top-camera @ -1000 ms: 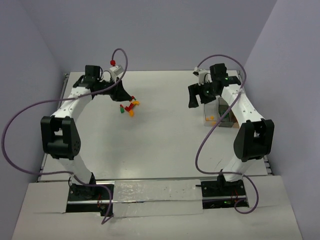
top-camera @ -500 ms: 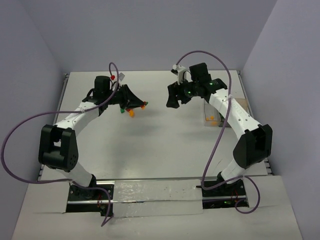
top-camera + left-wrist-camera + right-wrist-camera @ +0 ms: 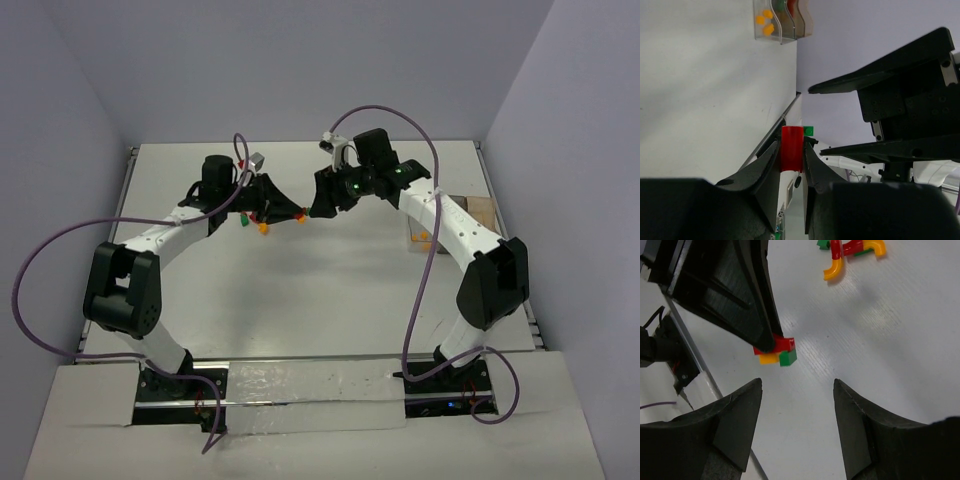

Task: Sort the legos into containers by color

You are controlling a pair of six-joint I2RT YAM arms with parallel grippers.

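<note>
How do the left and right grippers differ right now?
The left gripper is shut on a red lego with yellow and green pieces attached; the right gripper holds nothing. The left's jaws are narrow, the right's stand wide apart. Both are black and point at each other.

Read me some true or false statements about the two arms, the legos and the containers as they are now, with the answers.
1. The left jaws grip a red brick. True.
2. The right jaws are shut on a green brick. False: they stand open and hold nothing.
3. Loose legos lie on the table. True.
4. Every bin of the containers is empty. False: orange pieces lie in one end bin.
5. The right jaws hang over the containers. False: they face the left jaws, close to the red brick.
</note>
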